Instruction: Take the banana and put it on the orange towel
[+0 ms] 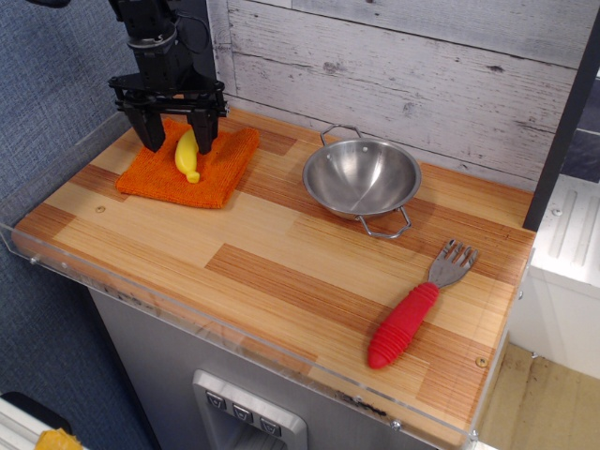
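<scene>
My tool (176, 141): it hangs over the far left corner of the tabletop, above the back part of the orange towel; its two black fingers (150, 131) stand apart, one on each side of the banana's upper end, and they clamp nothing.
Banana (187, 155): it lies on the orange towel, just below and between my spread fingers, its upper end reaching up into the gap and its lower tip pointing toward the front edge of the cloth; I cannot tell whether either finger brushes it.
Orange towel (164, 178): a folded square of fuzzy cloth, flat on the tabletop at the far left, with the banana resting near its middle and slightly toward the right.
Tabletop (281, 253): striped wooden board with a clear plastic rim along the front and left sides.
Steel bowl (361, 178): it stands upright to the right of the towel, well apart from my tool, with a wire handle at the back and another at the front.
Fork (417, 309): grey tines and a ribbed red handle, lying diagonally near the right front corner, far from the banana and from my tool.
</scene>
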You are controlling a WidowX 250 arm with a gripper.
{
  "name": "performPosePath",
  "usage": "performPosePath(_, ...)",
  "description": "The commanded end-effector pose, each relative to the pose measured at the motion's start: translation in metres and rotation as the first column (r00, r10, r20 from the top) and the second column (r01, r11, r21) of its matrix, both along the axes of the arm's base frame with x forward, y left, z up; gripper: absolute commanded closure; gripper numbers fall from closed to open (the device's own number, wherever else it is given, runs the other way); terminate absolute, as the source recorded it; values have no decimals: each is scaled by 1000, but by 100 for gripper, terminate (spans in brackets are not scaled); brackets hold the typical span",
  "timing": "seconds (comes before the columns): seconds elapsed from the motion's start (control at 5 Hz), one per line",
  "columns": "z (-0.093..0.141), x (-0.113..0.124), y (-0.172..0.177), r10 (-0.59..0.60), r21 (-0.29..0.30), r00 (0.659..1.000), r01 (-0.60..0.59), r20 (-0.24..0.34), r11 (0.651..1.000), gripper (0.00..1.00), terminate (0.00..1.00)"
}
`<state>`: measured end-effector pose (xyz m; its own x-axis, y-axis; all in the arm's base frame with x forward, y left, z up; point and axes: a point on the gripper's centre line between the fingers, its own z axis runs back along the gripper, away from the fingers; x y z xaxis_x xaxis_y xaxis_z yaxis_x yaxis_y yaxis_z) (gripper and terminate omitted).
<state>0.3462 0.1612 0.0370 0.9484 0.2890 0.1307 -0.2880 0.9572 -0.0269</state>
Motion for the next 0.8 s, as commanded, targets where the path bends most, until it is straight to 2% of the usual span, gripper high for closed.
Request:
performPosePath(0.0, 49, 1, -19, -103, 29, 987, 100, 121, 995, 0, 0)
performPosePath(0.2, 74, -1, -33, -127, 26, 979, 125, 160, 992, 0, 0)
performPosePath(0.4, 100, -7, -55, -195, 1, 963, 198, 188, 980, 0, 0)
performPosePath(0.6, 114, -16, -83, -344, -41, 922, 356, 178, 933, 0, 0)
